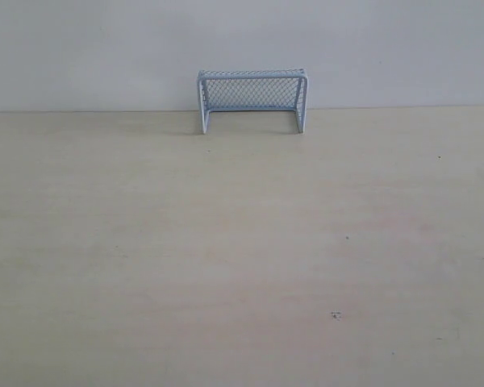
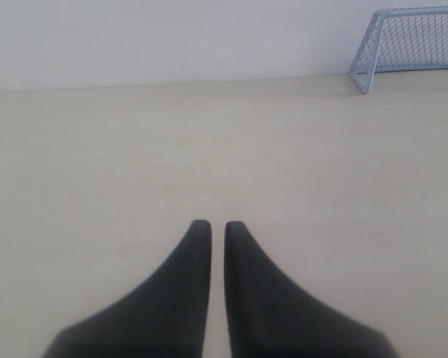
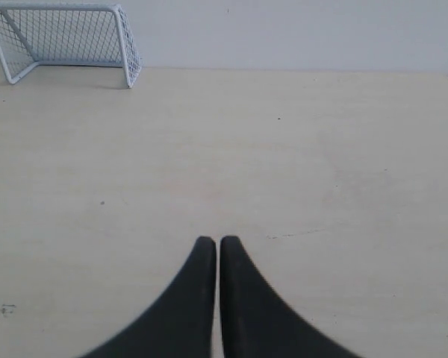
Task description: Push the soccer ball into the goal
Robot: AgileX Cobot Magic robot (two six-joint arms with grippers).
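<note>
The goal, pale blue-white with mesh netting, stands at the far edge of the table against the wall, its mouth facing the near side. It also shows in the left wrist view as the goal and in the right wrist view as the goal. The soccer ball is out of view in every frame. My left gripper is shut with nothing between its black fingers, low over bare table. My right gripper is shut too, empty, likewise far from the goal. Neither gripper shows in the exterior view.
A pale wooden table fills the scene, backed by a plain white wall. A small dark speck marks the tabletop at the near right.
</note>
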